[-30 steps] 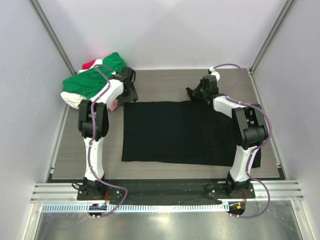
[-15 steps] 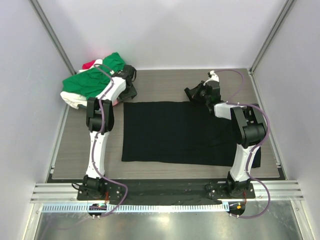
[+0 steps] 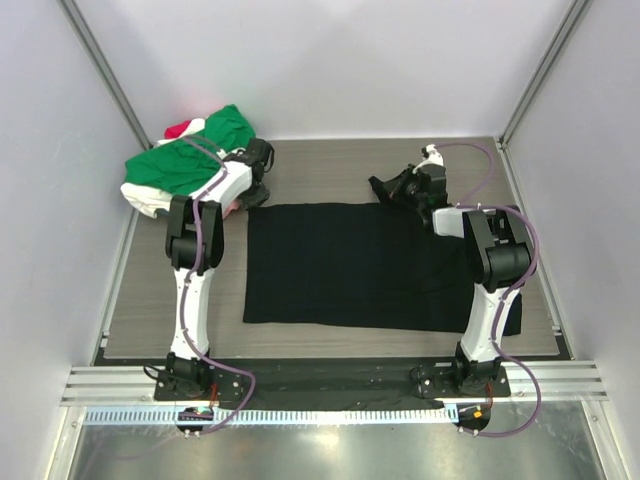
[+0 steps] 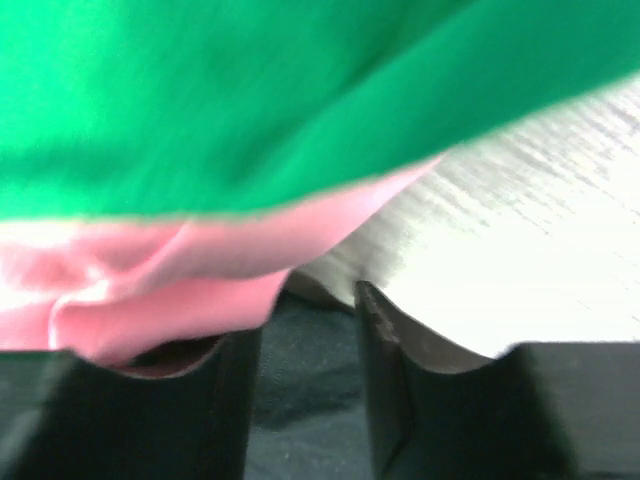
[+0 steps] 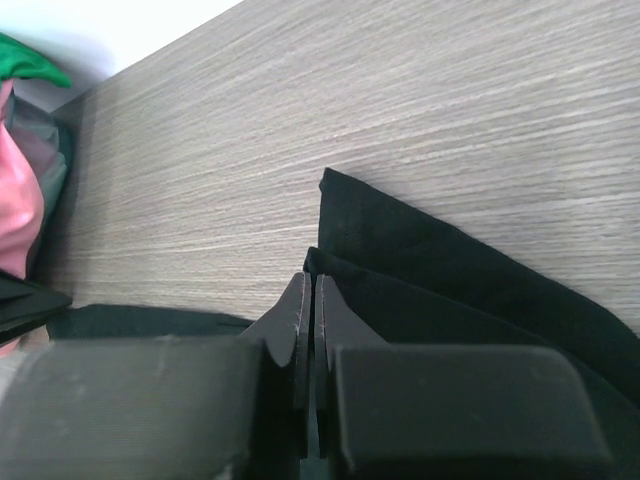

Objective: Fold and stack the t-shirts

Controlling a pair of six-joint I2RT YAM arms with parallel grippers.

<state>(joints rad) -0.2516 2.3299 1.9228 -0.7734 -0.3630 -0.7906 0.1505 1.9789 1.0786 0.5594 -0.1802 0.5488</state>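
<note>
The black t-shirt [image 3: 350, 265] is lying flat in the middle of the table [image 3: 330, 165]. The right gripper [image 5: 308, 288] is pinching it partway along its far edge, jaws fully closed on a fold. The left gripper [image 4: 308, 318] is standing half open at the far left corner, with black cloth lying in the gap, just beside the pink t-shirt [image 4: 150, 270] and the green t-shirt [image 4: 250, 90].

L gripper [image 4: 305, 312] part open; R gripper [image 5: 308, 288] clamped.

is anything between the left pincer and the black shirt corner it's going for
Nothing blocks it: the left pincer is open, with the black t-shirt showing between its fingers. The pink t-shirt has its edge right beside one finger, so it might get caught too.
</note>
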